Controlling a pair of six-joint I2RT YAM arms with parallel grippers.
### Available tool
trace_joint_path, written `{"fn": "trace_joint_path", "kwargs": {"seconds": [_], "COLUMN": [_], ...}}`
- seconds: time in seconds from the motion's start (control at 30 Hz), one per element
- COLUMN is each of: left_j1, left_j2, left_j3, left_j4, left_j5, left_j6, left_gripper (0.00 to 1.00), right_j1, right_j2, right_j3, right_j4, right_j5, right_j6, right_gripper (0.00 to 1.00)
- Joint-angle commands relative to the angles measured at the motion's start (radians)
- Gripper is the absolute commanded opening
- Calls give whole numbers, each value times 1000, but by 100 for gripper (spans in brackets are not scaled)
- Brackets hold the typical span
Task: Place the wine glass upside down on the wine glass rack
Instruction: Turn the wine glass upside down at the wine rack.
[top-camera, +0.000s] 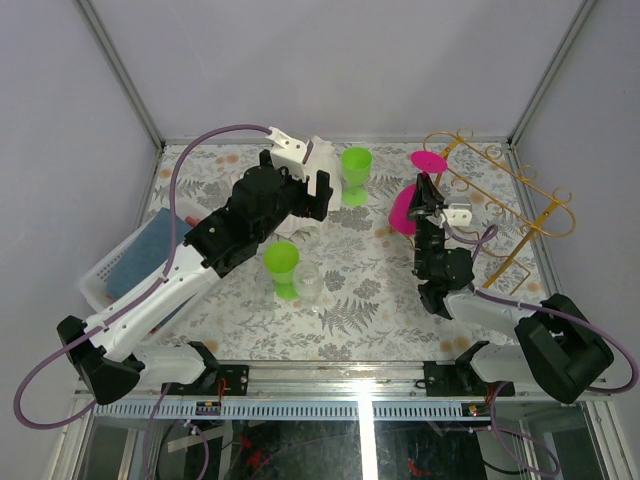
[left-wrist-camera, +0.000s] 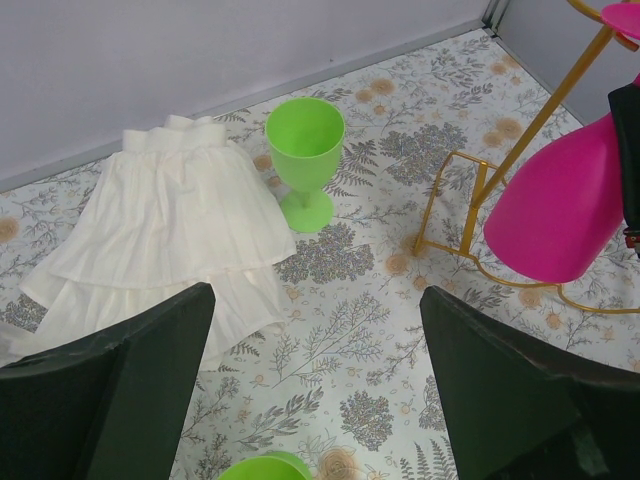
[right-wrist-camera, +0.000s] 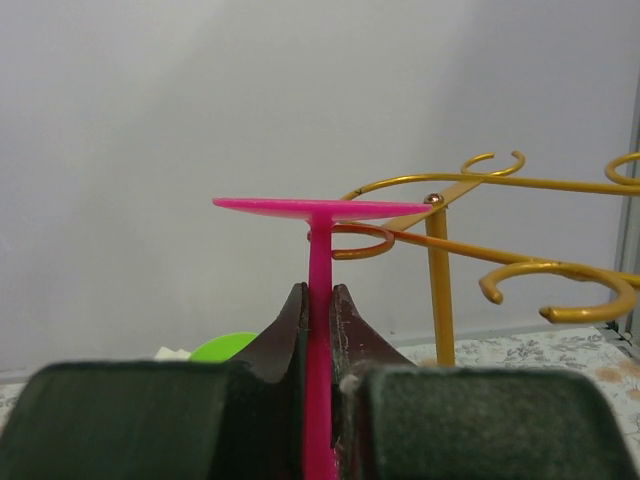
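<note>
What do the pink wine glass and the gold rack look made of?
The pink wine glass: probably plastic; opaque, evenly coloured, soft satin sheen. The wine glass rack: looks like thin metal rod, glossy gold finish with bright glints on the curled loops; plated or painted, can't tell.

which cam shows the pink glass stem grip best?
Right wrist: the right gripper is shut on the stem of the pink wine glass, foot up near the wine glass rack. Top external shows bowl and foot from above; left wrist shows mostly the bowl.
</note>
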Motion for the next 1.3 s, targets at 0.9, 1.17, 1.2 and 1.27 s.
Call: {"fn": "trace_joint_path", "kwargs": {"seconds": [0.9, 1.17, 1.2, 1.27], "left_j1": [4, 3, 3, 5], "left_j2": [-11, -13, -13, -13], "left_j3": [-5, -6, -5, -4], "left_j4": [63, 63, 63, 63], "left_j5": [-15, -16, -15, -12], "left_j6": [6, 5, 3, 2], "left_gripper": [85, 85, 85, 85], "right_j1": [-24, -24, -24, -23], "right_j2": [-38, -222, -247, -271], "right_j3": [-75, -132, -132, -129], "right_j4": [88, -159, -207, -256], "right_j5": [80, -28, -33, -41], "right_j6": [15, 34, 34, 14], "right_gripper": [46, 63, 61, 54]}}
